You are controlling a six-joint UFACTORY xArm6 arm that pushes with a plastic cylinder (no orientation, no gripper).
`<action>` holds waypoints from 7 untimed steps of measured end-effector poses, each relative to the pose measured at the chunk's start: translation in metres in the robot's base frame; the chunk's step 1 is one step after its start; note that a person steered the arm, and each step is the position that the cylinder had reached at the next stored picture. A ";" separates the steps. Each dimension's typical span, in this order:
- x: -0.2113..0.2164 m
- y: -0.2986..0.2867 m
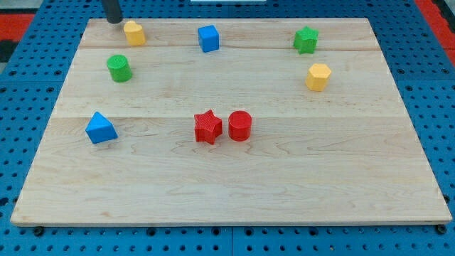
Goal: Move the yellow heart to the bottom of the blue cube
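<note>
The yellow heart (134, 33) lies near the board's top left corner. The blue cube (208, 38) stands to its right along the top edge, about a hundred pixels away. My tip (114, 20) is at the view's top left, just up and left of the yellow heart, close to it; whether it touches the heart cannot be told.
A green cylinder (119, 68) lies below the heart. A blue triangle (100, 128) is at the left. A red star (207, 127) and red cylinder (240, 126) sit mid-board. A green star (306, 40) and yellow hexagon (318, 77) are at the right. The wooden board (227, 192) rests on blue pegboard.
</note>
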State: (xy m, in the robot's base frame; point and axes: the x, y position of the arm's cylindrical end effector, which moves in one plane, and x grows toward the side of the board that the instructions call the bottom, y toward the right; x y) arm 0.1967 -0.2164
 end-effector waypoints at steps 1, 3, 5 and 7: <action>0.014 0.021; 0.049 0.031; 0.062 0.074; 0.109 0.072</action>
State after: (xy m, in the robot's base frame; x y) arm 0.3058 -0.1445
